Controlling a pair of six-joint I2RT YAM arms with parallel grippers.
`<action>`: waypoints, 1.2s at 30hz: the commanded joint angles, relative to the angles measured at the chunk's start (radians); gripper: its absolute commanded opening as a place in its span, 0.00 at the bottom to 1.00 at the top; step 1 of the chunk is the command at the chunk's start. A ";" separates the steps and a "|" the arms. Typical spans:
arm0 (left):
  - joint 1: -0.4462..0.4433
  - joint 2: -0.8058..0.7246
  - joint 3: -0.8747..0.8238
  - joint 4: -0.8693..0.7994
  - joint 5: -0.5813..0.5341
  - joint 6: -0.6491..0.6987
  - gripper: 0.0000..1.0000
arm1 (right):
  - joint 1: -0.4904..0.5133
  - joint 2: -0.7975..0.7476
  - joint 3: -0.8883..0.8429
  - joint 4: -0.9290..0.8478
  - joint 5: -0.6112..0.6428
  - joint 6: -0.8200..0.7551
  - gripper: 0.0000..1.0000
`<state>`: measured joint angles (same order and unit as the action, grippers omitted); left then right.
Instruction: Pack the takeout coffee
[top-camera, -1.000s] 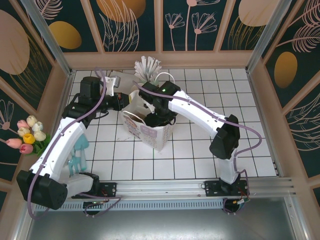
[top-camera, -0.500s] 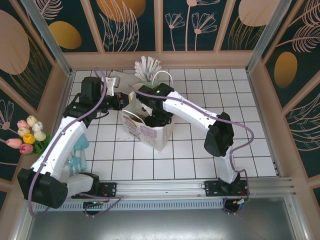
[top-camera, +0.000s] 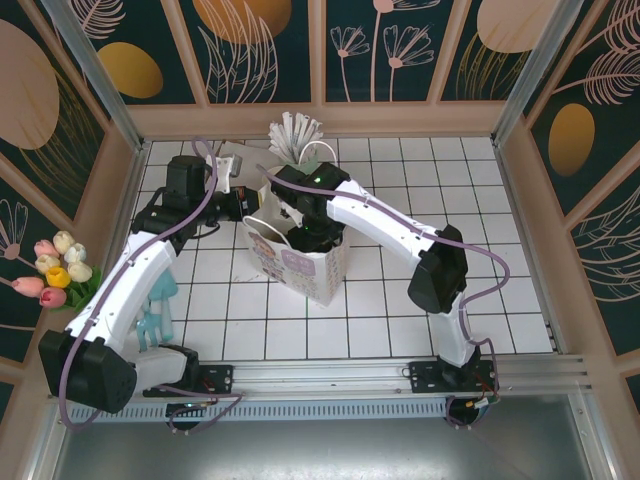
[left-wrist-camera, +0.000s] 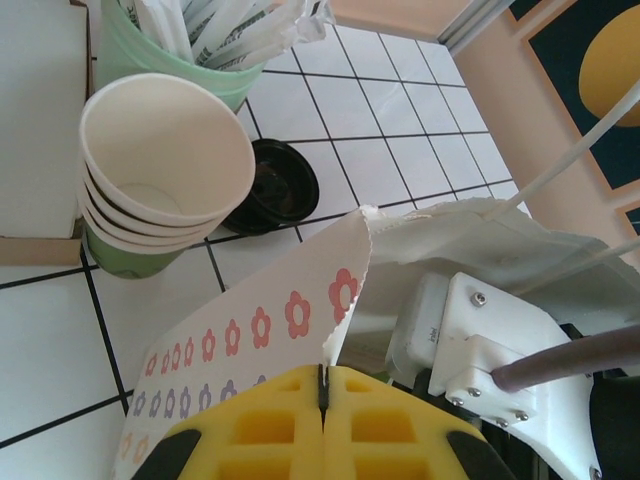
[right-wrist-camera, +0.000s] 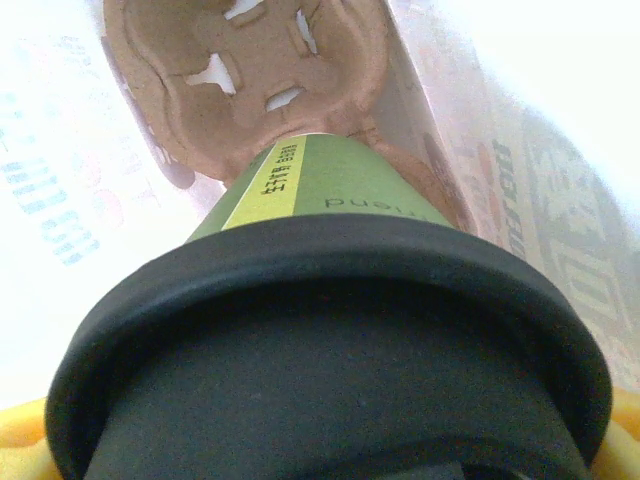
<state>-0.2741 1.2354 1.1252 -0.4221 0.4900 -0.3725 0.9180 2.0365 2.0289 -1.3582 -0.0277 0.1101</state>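
The takeout coffee (right-wrist-camera: 330, 190), a green paper cup with a dark lid, is upright inside the white paper bag (top-camera: 300, 270). Its base is at one hole of the brown pulp carrier (right-wrist-camera: 200, 80) on the bag's floor. My right gripper (top-camera: 315, 232) reaches into the bag's mouth and is shut on the cup near the lid. Its yellow fingers (right-wrist-camera: 20, 440) show at the bottom corners of the right wrist view. My left gripper (left-wrist-camera: 323, 385) is shut on the bag's flower-printed rim (left-wrist-camera: 250, 330), at the bag's left side (top-camera: 247, 207).
A stack of paper cups (left-wrist-camera: 165, 170), a mint holder of wrapped straws (left-wrist-camera: 190, 50) and a loose dark lid (left-wrist-camera: 270, 185) stand just behind the bag. Tulips (top-camera: 55, 270) lean at the left wall. A teal object (top-camera: 155, 310) lies beside the left arm.
The right arm's wrist has shifted a little to the left at the bag's mouth, the cup still in its grip. The left gripper has kept its hold on the rim.
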 joint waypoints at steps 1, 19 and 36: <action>0.001 0.003 -0.016 0.037 -0.006 -0.011 0.00 | 0.005 0.001 0.031 -0.015 0.004 0.015 0.53; 0.001 -0.014 -0.005 0.041 -0.059 0.001 0.00 | 0.005 0.000 -0.008 -0.015 0.011 0.082 0.52; 0.000 -0.019 -0.008 0.036 -0.085 0.007 0.00 | 0.004 0.030 0.033 -0.016 0.002 0.074 0.52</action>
<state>-0.2741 1.2312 1.1194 -0.3996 0.4244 -0.3721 0.9180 2.0453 2.0323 -1.3586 -0.0277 0.1738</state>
